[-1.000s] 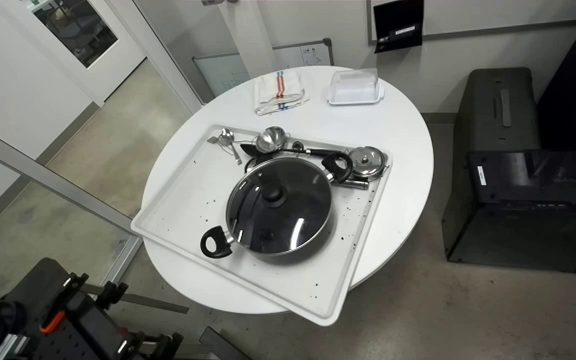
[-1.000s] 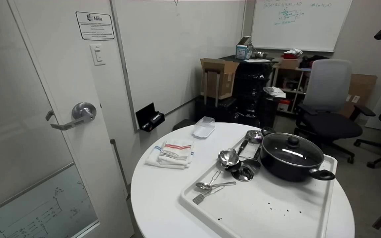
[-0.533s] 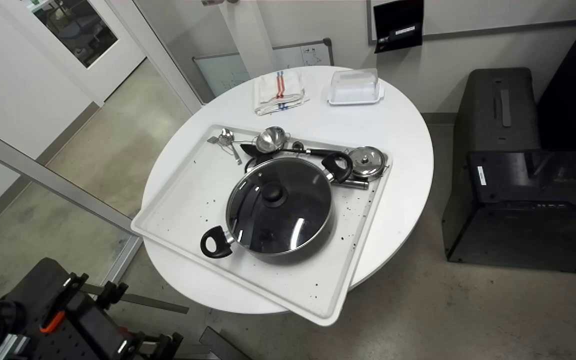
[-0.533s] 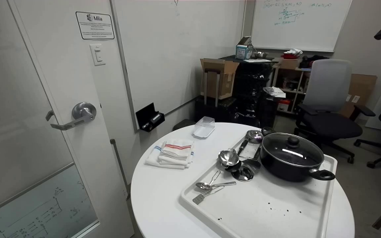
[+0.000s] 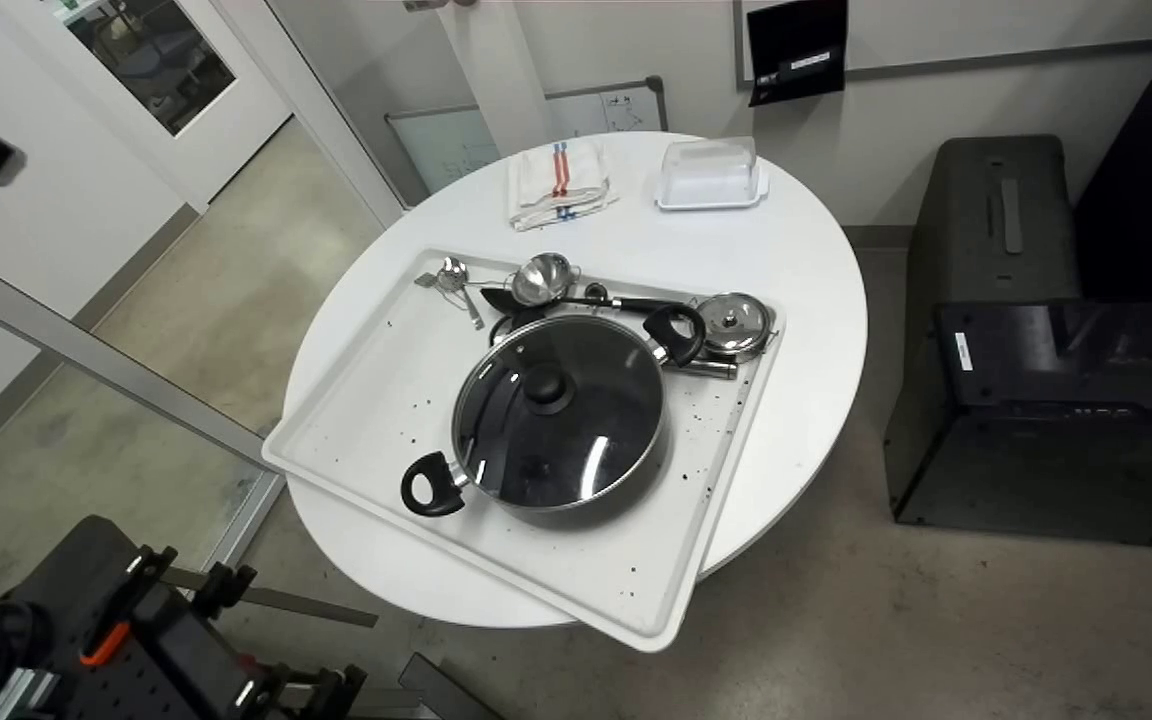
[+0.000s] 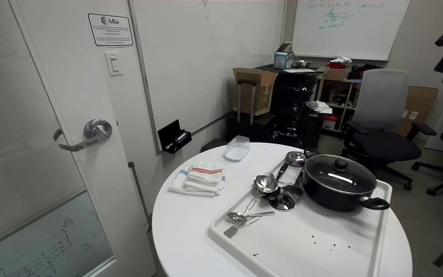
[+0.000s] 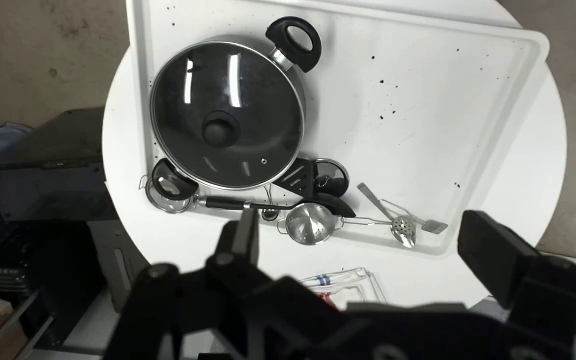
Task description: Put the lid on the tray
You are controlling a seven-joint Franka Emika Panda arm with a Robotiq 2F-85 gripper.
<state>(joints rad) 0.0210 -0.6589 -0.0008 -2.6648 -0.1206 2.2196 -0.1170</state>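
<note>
The round glass lid (image 5: 586, 420) with its dark knob sits flat on the black two-handled pan (image 6: 327, 198). It shows in both exterior views (image 6: 354, 173) and in the wrist view (image 7: 258, 110). The pan stands on the white tray (image 5: 366, 400), which also shows in the wrist view (image 7: 433, 100). My gripper (image 7: 359, 227) is open and empty, its fingers wide apart in the wrist view. It is well above the table and apart from the lid. Only a dark part of it shows at the edge of both exterior views.
A strainer (image 7: 311, 223), a slotted spoon (image 7: 403, 230), black utensils and a small metal lidded pot (image 5: 733, 325) lie along one tray side, close to the pan. Folded towels (image 5: 561, 183) and a clear-covered dish (image 5: 709, 175) stand on the round table (image 5: 816, 270).
A dark part of my gripper has come into view at the left edge of an exterior view and reaches lower at the right edge of an exterior view. Lid, pan and tray have not moved.
</note>
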